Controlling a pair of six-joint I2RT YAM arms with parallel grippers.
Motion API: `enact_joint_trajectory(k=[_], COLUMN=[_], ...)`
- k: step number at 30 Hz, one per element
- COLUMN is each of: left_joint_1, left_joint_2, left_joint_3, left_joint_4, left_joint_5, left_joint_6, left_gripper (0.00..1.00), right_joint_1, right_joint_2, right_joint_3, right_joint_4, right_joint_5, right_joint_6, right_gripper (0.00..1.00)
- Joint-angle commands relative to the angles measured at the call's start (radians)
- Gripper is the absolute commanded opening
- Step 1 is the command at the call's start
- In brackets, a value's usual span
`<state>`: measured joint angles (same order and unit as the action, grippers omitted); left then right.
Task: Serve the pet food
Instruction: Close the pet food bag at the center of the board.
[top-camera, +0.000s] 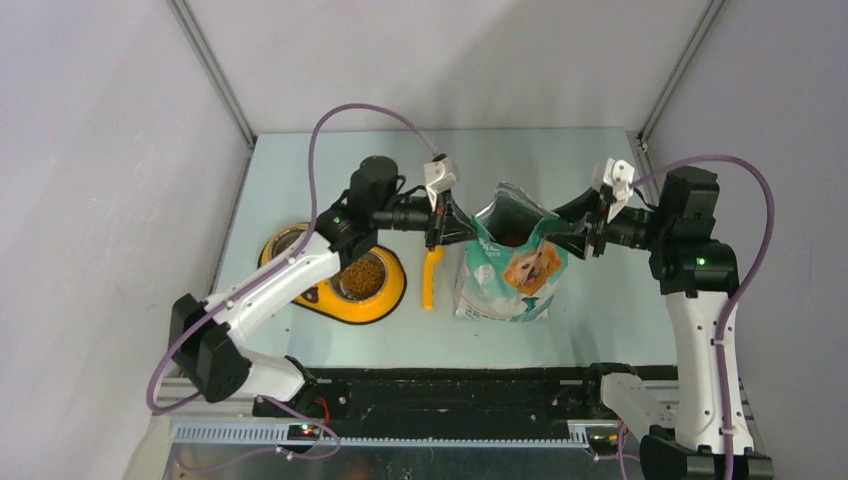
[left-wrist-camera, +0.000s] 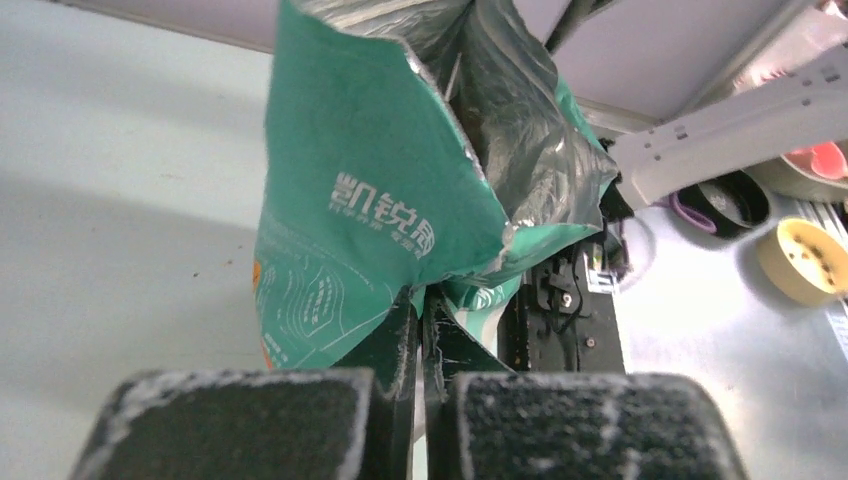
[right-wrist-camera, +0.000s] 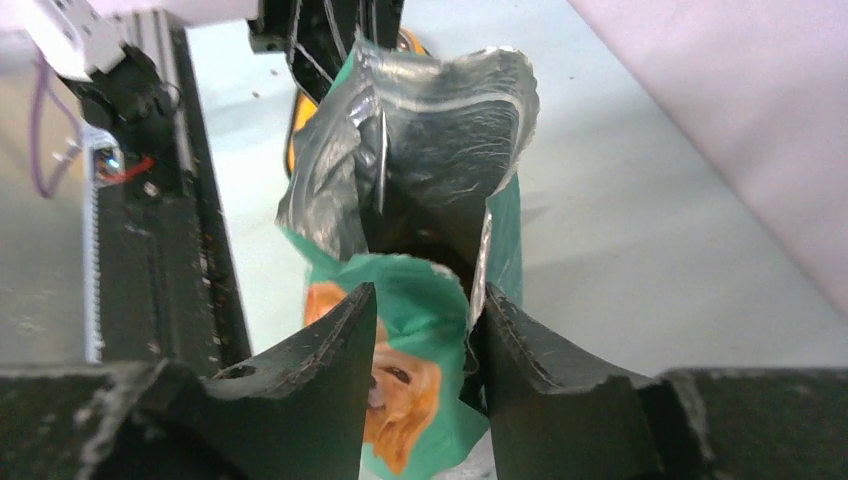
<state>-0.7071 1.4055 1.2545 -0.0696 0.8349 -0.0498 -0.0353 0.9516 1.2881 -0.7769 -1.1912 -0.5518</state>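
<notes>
The green-and-white dog-picture bag (top-camera: 510, 265) stands upright and open at the table's middle. My left gripper (top-camera: 445, 225) is shut on the bag's left top edge, and the left wrist view shows its jaws (left-wrist-camera: 420, 300) pinching the green foil (left-wrist-camera: 370, 200). My right gripper (top-camera: 578, 235) is open at the bag's right top edge. In the right wrist view its fingers (right-wrist-camera: 420, 300) straddle a corner of the bag (right-wrist-camera: 430, 150) with a gap. Brown kibble (top-camera: 362, 277) fills the right bowl. The bag's inside is dark. A yellow scoop (top-camera: 431, 277) lies left of the bag.
A yellow double-bowl stand (top-camera: 385, 305) sits at the left, its left steel bowl (top-camera: 285, 243) partly under my left arm. A black rail (top-camera: 450, 395) runs along the near edge. Grey walls close in the back and sides.
</notes>
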Motion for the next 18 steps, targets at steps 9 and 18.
enact_joint_trajectory(k=[9,18], left_joint_1=[0.0,-0.001], left_joint_2=[-0.345,-0.331], left_joint_3=[-0.288,-0.234], left_joint_4=[0.346,0.209], left_joint_5=[-0.446,-0.626], left_joint_6=[-0.41,-0.494], left_gripper=[0.0,0.0], right_joint_1=[0.026,-0.02], right_joint_2=[0.013,-0.03], right_joint_3=[0.061,0.027], right_joint_4=[-0.167,0.307], right_joint_5=[0.06,0.307], right_joint_6=[-0.307,0.516], right_gripper=[0.37,0.0])
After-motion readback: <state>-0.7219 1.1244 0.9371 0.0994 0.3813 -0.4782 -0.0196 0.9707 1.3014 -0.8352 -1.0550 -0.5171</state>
